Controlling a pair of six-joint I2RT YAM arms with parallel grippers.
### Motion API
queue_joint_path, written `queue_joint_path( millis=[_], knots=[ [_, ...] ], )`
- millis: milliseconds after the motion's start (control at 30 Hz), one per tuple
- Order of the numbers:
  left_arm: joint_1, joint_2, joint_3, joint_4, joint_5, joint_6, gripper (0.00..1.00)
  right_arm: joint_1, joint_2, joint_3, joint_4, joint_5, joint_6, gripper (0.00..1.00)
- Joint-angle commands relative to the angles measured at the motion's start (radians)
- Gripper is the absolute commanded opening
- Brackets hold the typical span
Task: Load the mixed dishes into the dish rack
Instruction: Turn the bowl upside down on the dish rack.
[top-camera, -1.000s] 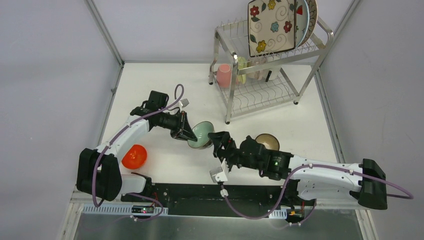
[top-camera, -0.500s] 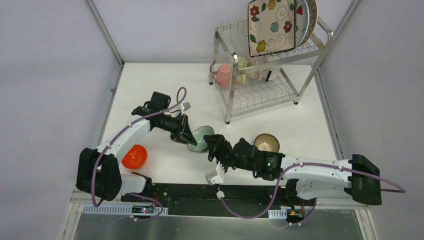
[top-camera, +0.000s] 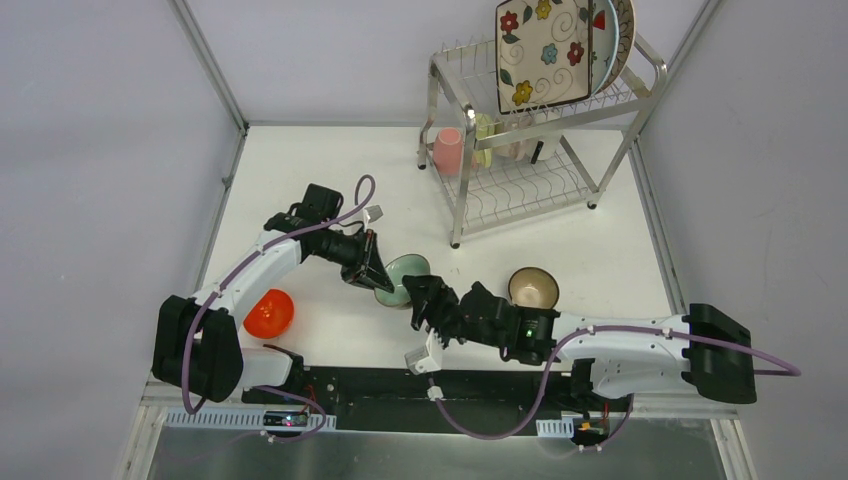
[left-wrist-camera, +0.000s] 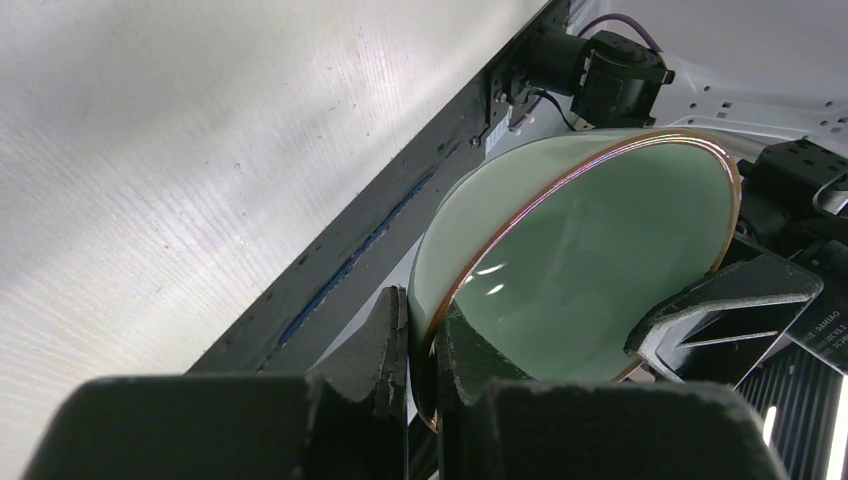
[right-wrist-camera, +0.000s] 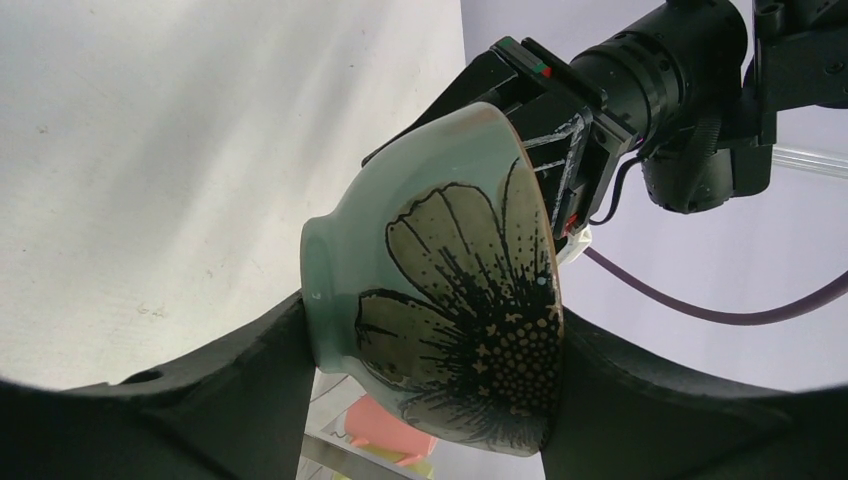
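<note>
Top view, left tool (top-camera: 378, 272): closed on the rim of the mint bowl (top-camera: 404, 270), which is tipped on its side near the middle of the table (top-camera: 300, 170).
Top view, right tool (top-camera: 420, 297): right against the mint bowl at its 5 o'clock, with its fingers reaching round the bowl.
Top view, orange bowl (top-camera: 268, 313): on the table at 8 o'clock from the mint bowl, well apart from it.
Top view, brown bowl (top-camera: 533, 288): upright on the table at 3 o'clock from the mint bowl.
Top view, dish rack (top-camera: 520, 185): at the table's 1 o'clock corner. A square flowered plate (top-camera: 545, 55) stands on edge on the top shelf with a round plate (top-camera: 624, 30) behind it. A pink cup (top-camera: 448, 150) and a pale cup (top-camera: 484, 135) sit at the 9 o'clock end of the lower shelf.
Left wrist view, left tool (left-wrist-camera: 424, 345): pinched on the bowl's rim, one finger outside and one inside.
Left wrist view, mint bowl (left-wrist-camera: 600, 250): its glossy green inside faces the camera.
Left wrist view, right tool: one dark finger (left-wrist-camera: 725, 300) shows at the bowl's 4 o'clock edge.
Right wrist view, mint bowl (right-wrist-camera: 430, 250): its outside, with a black-lined flower, faces the camera. The foot is toward 9 o'clock and the rim toward 3 o'clock.
Right wrist view, right tool (right-wrist-camera: 430, 335): its fingers are spread wide on either side of the bowl, close against foot and rim. I cannot tell whether they press on it.
Right wrist view, left tool (right-wrist-camera: 545, 120): clamped on the rim at the bowl's 1 o'clock.
</note>
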Motion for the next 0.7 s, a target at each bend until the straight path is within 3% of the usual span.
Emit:
queue_joint_path(
  millis=[0, 133, 667],
  knots=[
    [-0.012, -0.025, 0.031, 0.019, 0.045, 0.0, 0.03, 0.013, -0.02, -0.017, 0.083, 0.03, -0.013, 0.55],
    [-0.011, -0.013, 0.051, 0.018, 0.035, -0.006, 0.06, 0.018, -0.037, -0.021, 0.059, 0.038, -0.013, 0.4],
    [-0.011, 0.014, 0.109, 0.02, -0.019, -0.028, 0.36, 0.036, -0.001, -0.055, 0.078, 0.172, -0.011, 0.36]
  ],
)
